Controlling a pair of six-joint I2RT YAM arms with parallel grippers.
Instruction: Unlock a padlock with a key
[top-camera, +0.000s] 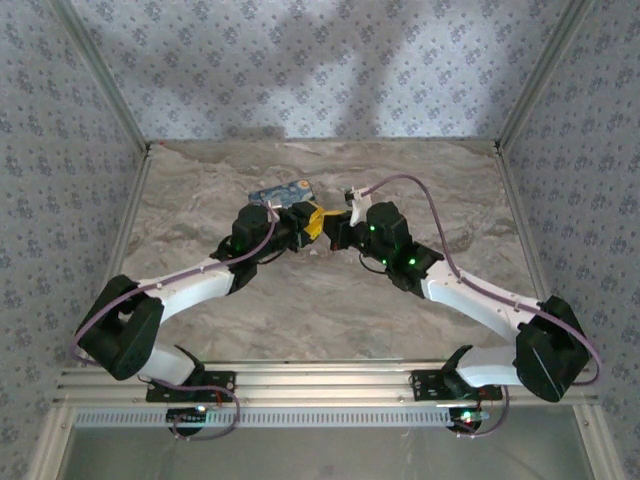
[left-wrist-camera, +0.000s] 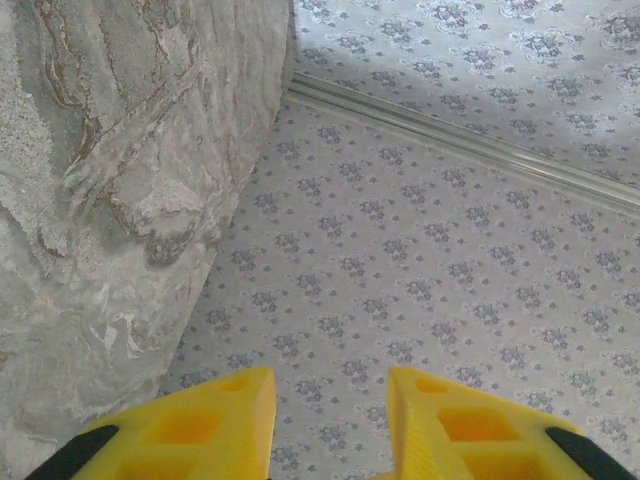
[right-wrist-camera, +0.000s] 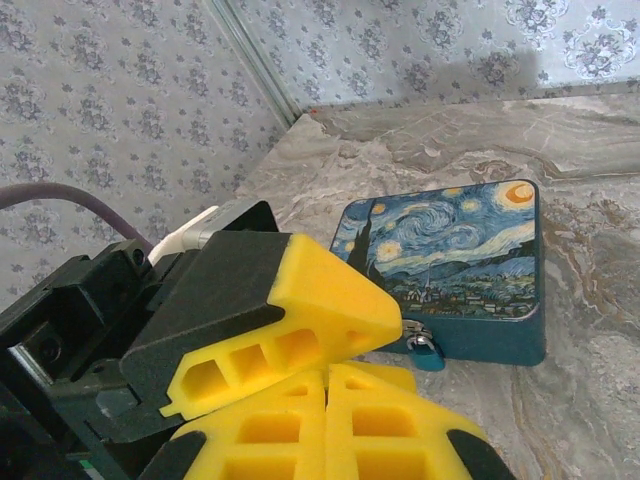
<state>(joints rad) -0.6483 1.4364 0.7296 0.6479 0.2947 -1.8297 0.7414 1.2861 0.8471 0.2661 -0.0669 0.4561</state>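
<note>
**A:** Where is the padlock?

**B:** In the right wrist view the padlock is a tiny thing with a silvery bit. It sits low at the front side of the blue box, close to the marble table.

**A:** Any writing on that box?

**B:** The lid carries a starry-night print: swirling sky, a yellow crescent in one corner, a dark cypress and a village. Any lettering is too small to read.

**A:** How does the right gripper stand?

**B:** The right gripper has its yellow fingers pressed flat together with only a thin seam between them. I cannot tell whether anything is pinched inside.

**A:** And the left?

**B:** Seen from its own wrist, the left gripper is partly open and holds nothing, and the patterned wall shows through the gap. One of its fingers lies across the right gripper's tips, its point just beside the padlock.

**A:** And from above?

**B:** Both arms meet mid-table, grippers touching, just in front of the box
</note>
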